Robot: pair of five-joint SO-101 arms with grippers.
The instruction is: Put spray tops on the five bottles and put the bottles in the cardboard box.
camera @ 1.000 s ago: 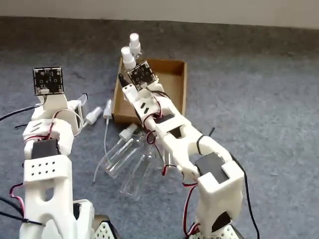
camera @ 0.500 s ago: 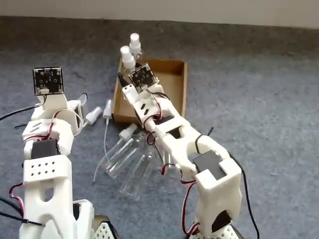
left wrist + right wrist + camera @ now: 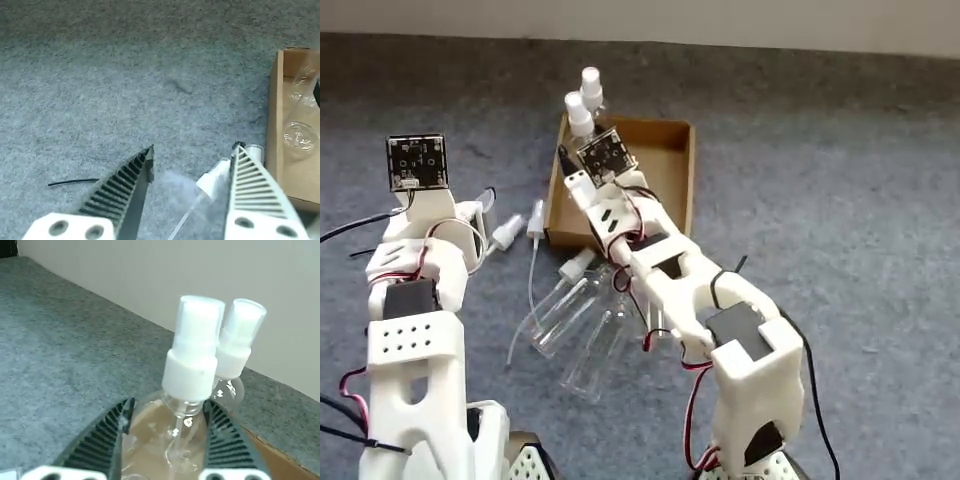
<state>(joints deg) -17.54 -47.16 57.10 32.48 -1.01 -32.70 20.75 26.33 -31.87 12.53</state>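
Plainly light and stiff stuff: thin clear plastic, smooth, probably slippery and easy to topple when empty. Capped bottle (image 3: 175,440) upright at the far corner of the cardboard box (image 3: 670,165), pinched across its shoulder by the right gripper (image 3: 167,407), close against a second capped bottle (image 3: 234,357). Left gripper (image 3: 194,150) spread wide over the bench (image 3: 125,75), with a loose spray top (image 3: 212,182) just inside one finger. Further bottles (image 3: 595,345) lying on the bench near the box. Best taken across the body below the neck, never by the cap. Spray tops best gripped by the collar, sparing the thin tube.
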